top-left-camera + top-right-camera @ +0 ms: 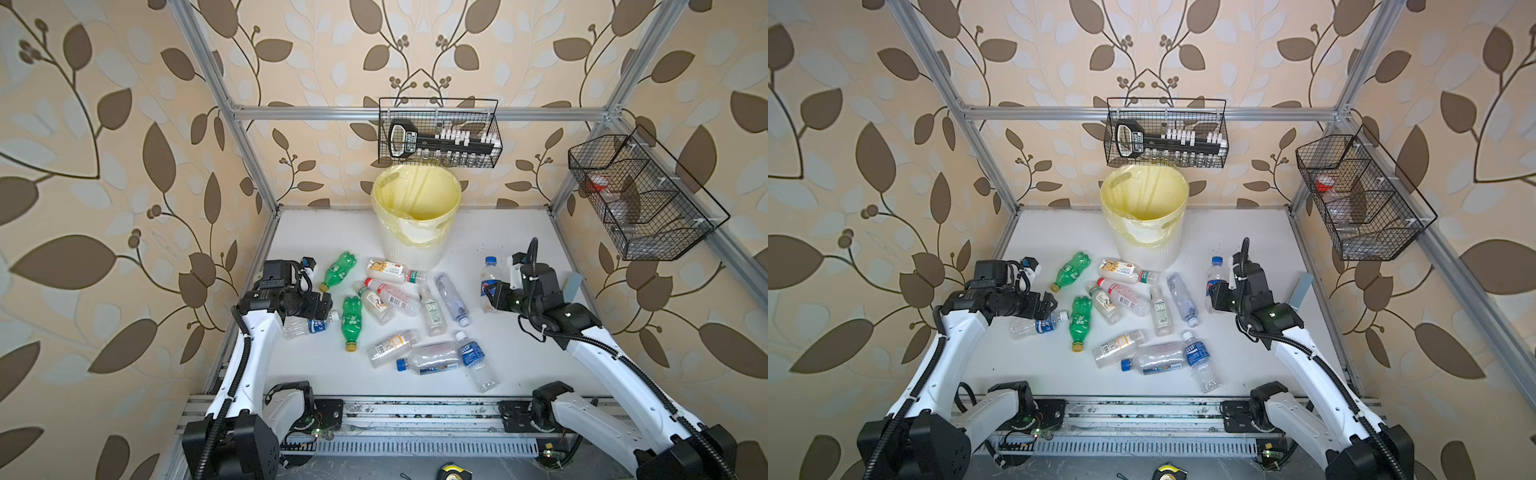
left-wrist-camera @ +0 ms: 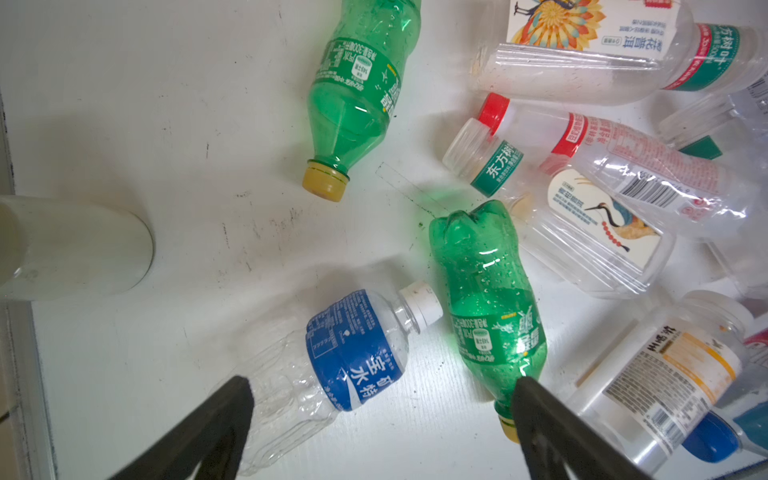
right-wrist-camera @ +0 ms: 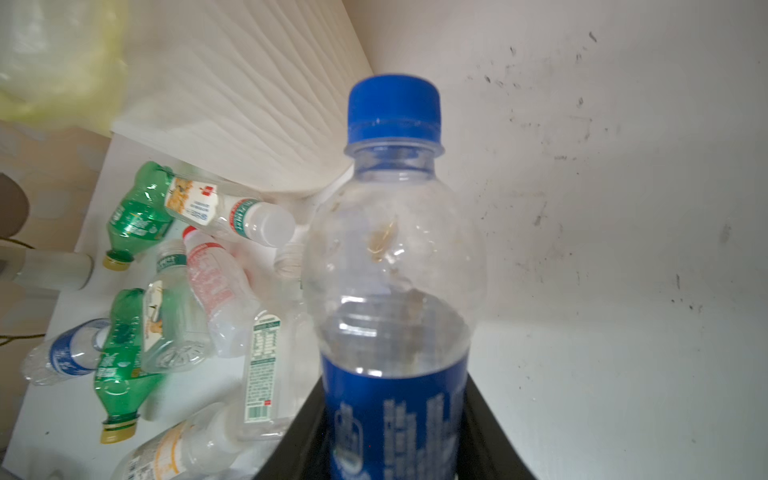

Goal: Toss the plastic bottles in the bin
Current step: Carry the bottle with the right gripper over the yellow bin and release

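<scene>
Several plastic bottles lie in a loose heap mid-table in both top views, among them two green ones. My right gripper is shut on an upright clear bottle with a blue cap and blue label, right of the heap. My left gripper is open over a lying blue-labelled bottle with a white cap; the nearer green bottle lies by one finger. The bin, white and ribbed with a yellow bag, stands behind the heap.
A black wire basket hangs on the back rail above the bin. Another basket hangs on the right frame. A grey-blue block leans at the table's right edge. A whitish cylinder sits at the left edge.
</scene>
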Available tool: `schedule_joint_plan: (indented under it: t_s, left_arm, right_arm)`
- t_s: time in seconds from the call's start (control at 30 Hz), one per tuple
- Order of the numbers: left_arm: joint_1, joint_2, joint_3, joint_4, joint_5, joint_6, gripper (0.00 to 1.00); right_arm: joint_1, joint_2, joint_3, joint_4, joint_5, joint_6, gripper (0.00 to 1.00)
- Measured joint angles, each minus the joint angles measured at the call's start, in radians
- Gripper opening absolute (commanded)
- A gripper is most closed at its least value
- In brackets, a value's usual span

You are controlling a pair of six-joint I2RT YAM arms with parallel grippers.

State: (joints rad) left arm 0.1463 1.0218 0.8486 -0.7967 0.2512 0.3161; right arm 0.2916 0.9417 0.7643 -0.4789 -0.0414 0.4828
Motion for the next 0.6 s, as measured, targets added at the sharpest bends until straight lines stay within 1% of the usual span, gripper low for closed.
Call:
schedule_joint_plan:
  t_s: [0.27, 0.33, 0.6]
  left_arm:
    - [0.013, -0.001, 0.000, 0.000, 0.003, 0.000, 0.99]
    - [0.014, -0.001, 0.000, 0.000, 0.003, 0.000, 0.99]
    - [0.046, -0.010, -0.005, 0.012, 0.005, -0.001, 0.99]
  right_arm:
    - [0.052, 0.025, 0.177, 0.007, -0.003, 0.019, 0.33]
    - [0.063, 0.051, 0.232, 0.010, 0.000, 0.023, 0.32]
    - [0.121, 0.180, 0.494, 0.009, 0.023, 0.031, 0.32]
